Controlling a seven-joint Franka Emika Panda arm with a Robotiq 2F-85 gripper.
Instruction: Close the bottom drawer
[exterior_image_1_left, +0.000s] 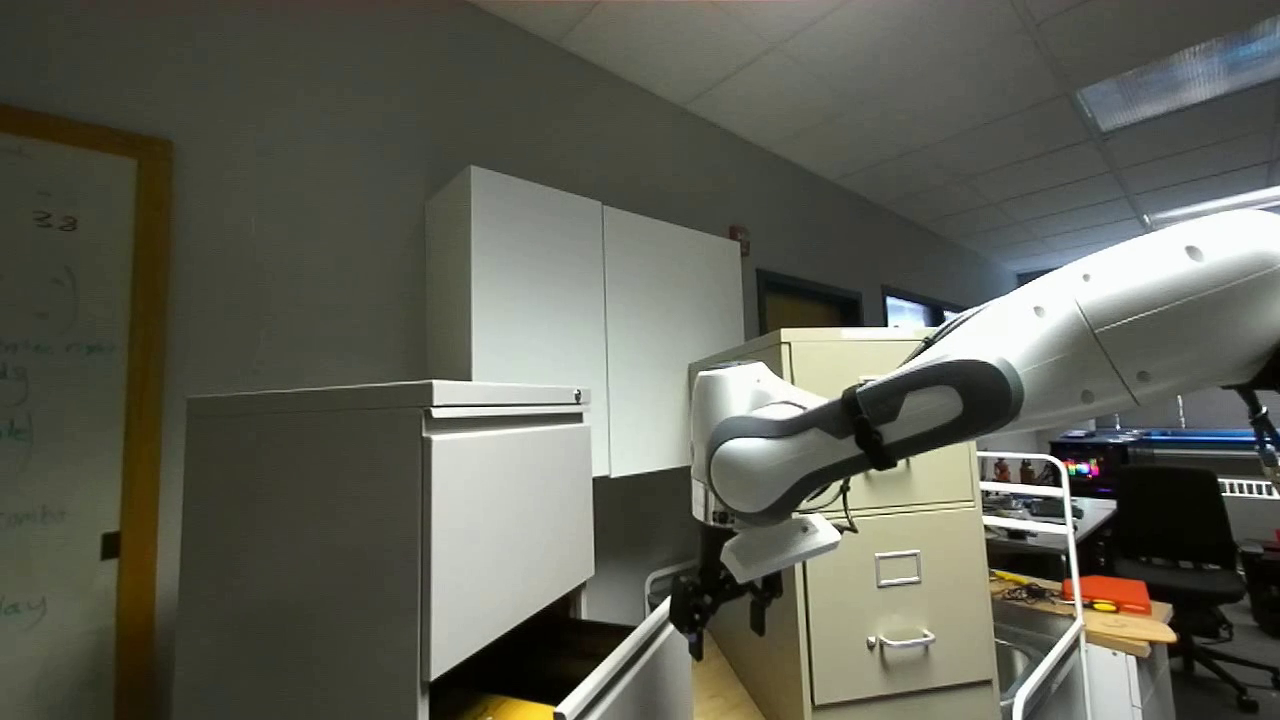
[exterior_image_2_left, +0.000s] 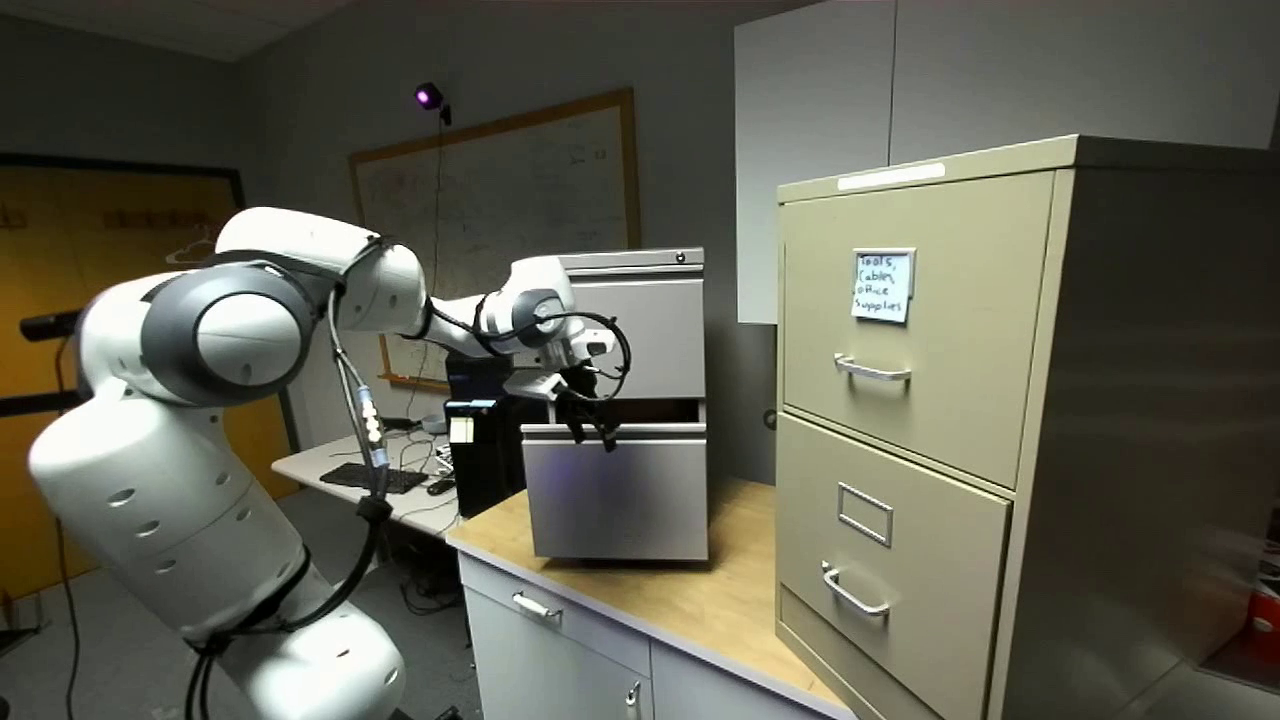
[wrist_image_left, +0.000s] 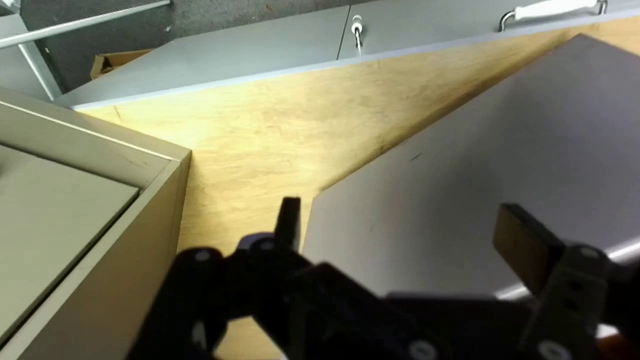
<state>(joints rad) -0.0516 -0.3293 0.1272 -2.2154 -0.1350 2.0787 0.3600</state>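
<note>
The bottom drawer (exterior_image_1_left: 645, 675) of the white cabinet (exterior_image_1_left: 300, 540) is pulled out, with a dark gap behind its front and something yellow (exterior_image_1_left: 505, 708) inside. Its plain front also shows in an exterior view (exterior_image_2_left: 620, 500) and fills the right of the wrist view (wrist_image_left: 425, 200). My gripper (exterior_image_1_left: 728, 632) points down in front of the drawer front near its top edge; it also shows in an exterior view (exterior_image_2_left: 593, 437). In the wrist view the gripper (wrist_image_left: 406, 222) has its fingers wide apart with nothing between them. I cannot tell whether a finger touches the panel.
The taller upper drawer front (exterior_image_1_left: 510, 540) is shut. A beige filing cabinet (exterior_image_2_left: 900, 440) stands close beside the gripper, also at the left of the wrist view (wrist_image_left: 100, 250). The white cabinet stands on a wooden counter (exterior_image_2_left: 720, 590). White wall cabinets (exterior_image_1_left: 670, 340) hang behind.
</note>
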